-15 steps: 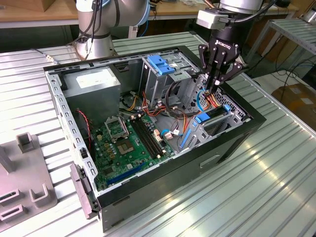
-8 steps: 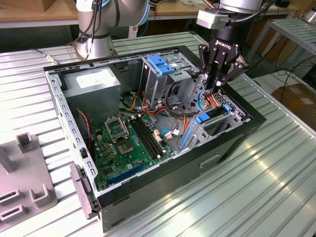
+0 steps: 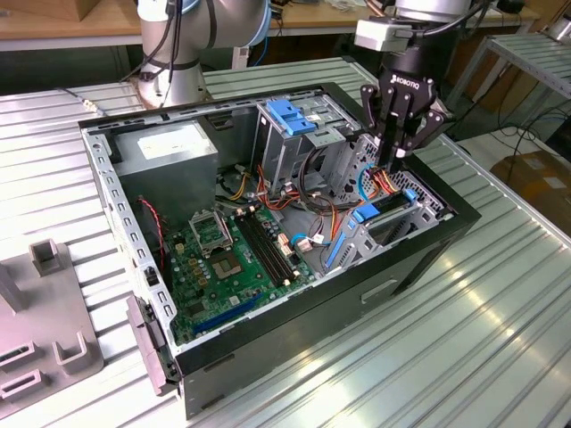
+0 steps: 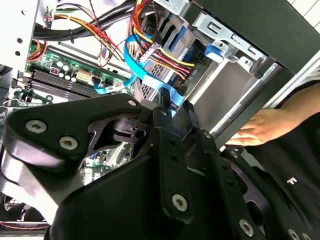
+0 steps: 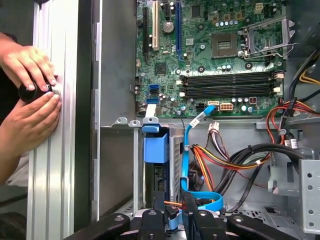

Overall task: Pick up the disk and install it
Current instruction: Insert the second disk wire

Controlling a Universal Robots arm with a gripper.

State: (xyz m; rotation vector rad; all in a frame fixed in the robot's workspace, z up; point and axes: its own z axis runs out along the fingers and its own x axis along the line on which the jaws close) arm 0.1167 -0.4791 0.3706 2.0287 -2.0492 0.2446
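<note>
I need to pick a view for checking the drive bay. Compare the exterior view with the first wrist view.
Exterior view alone: the whole open computer case on the slatted table, the arm's base, and a grey fixture. First wrist view alone: a person's hands on a black knob at the table's edge. Both: the motherboard, the gripper over the bundled wires, and the disk with blue rails in its bay.

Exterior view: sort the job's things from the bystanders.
Job: claw; disk, sitting inside the computer case.
Lying about: motherboard; power supply; blue latch piece; grey fixture.
</note>
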